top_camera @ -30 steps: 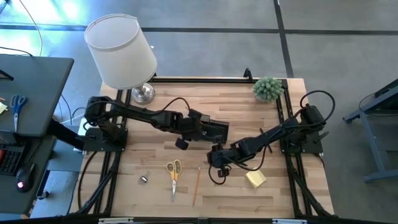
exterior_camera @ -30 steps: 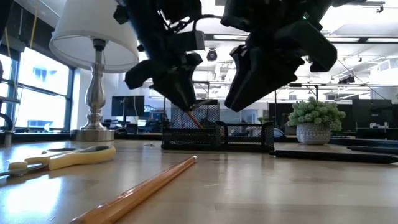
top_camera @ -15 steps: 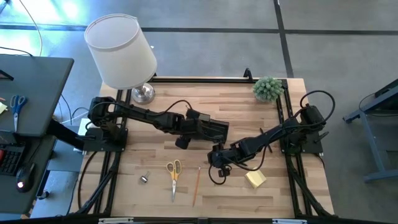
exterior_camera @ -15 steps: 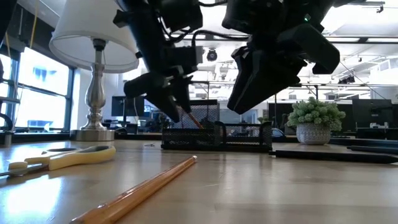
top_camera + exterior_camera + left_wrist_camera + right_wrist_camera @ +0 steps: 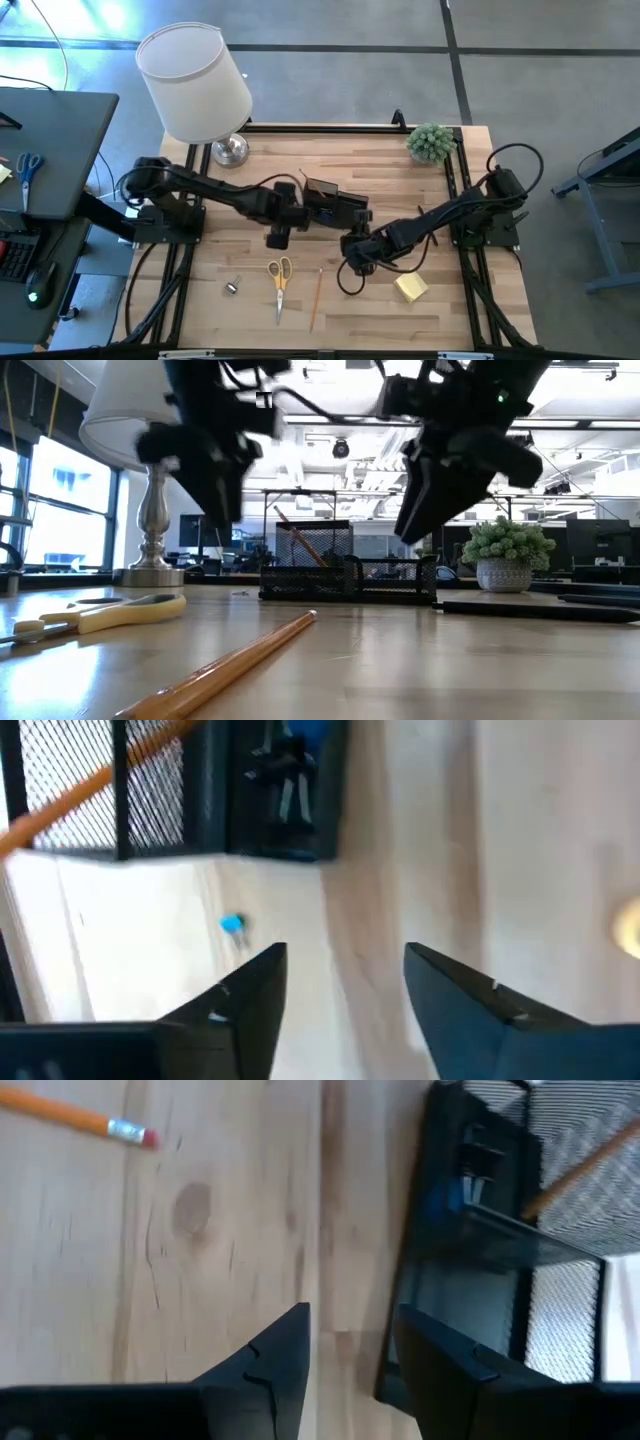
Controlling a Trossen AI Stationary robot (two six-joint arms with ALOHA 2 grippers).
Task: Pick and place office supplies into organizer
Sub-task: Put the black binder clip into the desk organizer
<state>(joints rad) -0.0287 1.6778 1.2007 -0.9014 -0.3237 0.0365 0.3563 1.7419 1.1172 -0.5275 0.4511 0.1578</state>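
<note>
Your left gripper point(image 5: 277, 236) hovers above the tabletop point(image 5: 430, 310), fingers parted, nothing between them. The organizer point(image 5: 335, 208) sits just beyond it, a pencil point(image 5: 299, 544) leaning inside the mesh cup. Your right gripper point(image 5: 352, 262) hangs just beside the organizer's other end, fingers apart and empty. On the near side of both grippers lie the yellow-handled scissors point(image 5: 280, 283) and a second pencil point(image 5: 316, 298); the sticky-note pad point(image 5: 410, 288) lies beside the right arm.

Black mesh organizer point(image 5: 335, 207), yellow-handled scissors point(image 5: 280, 281), orange pencil point(image 5: 225, 668), yellow sticky-note pad point(image 5: 410, 288), white lampshade point(image 5: 194, 82), light wood table point(image 5: 350, 160).
</note>
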